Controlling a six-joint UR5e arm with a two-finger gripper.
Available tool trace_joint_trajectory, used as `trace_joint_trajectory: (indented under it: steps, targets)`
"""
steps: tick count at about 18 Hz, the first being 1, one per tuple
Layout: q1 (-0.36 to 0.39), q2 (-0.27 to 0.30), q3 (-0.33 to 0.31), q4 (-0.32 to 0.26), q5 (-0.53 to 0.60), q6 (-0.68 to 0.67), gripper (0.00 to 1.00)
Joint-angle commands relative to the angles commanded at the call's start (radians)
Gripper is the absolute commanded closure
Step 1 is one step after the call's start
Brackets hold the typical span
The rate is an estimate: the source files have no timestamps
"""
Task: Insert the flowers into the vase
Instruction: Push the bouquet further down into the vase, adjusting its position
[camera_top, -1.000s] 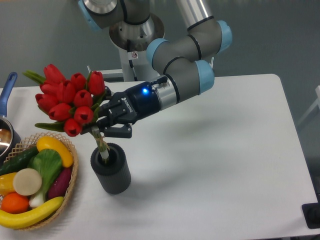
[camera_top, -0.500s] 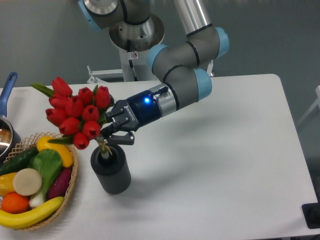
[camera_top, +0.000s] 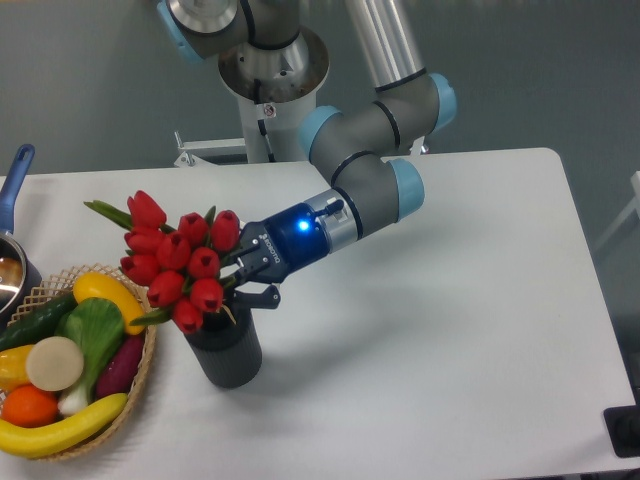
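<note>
Presently the tulip bunch (camera_top: 178, 268) is pinched at its stems by the fingers (camera_top: 248, 285) over the ribbed vase (camera_top: 224, 352), which could be tipped toward the wicker basket (camera_top: 148, 352) if released while leaning.

The flowers (camera_top: 180, 262) are a tight bunch of red tulip buds with green leaves, one long leaf poking out to the upper left. The bunch leans over to the left, heads tilted away from upright, and its lowest buds sit right at the mouth of the vase (camera_top: 226, 352), hiding most of the opening. The stems are barely visible where they drop in. The vase is a small dark grey cylinder with ribbed sides, standing upright on the white table near its front left, just beside a wicker basket.
</note>
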Motion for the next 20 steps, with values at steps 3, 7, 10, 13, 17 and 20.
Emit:
trace_joint_trajectory:
  steps: [3,7,10,13,17,20]
  targets:
    - [-0.002,-0.017,0.008,0.000,0.002,0.000,0.73]
    - [-0.002,-0.038,0.011,0.002,0.002,0.006,0.73]
    - [-0.006,-0.057,0.011,0.000,0.002,0.066,0.73]
    - [-0.006,-0.066,0.005,0.000,0.003,0.069,0.72]
    - [-0.009,-0.074,0.003,0.000,0.015,0.072,0.70]
    - [-0.015,-0.078,0.000,0.000,0.023,0.075,0.69]
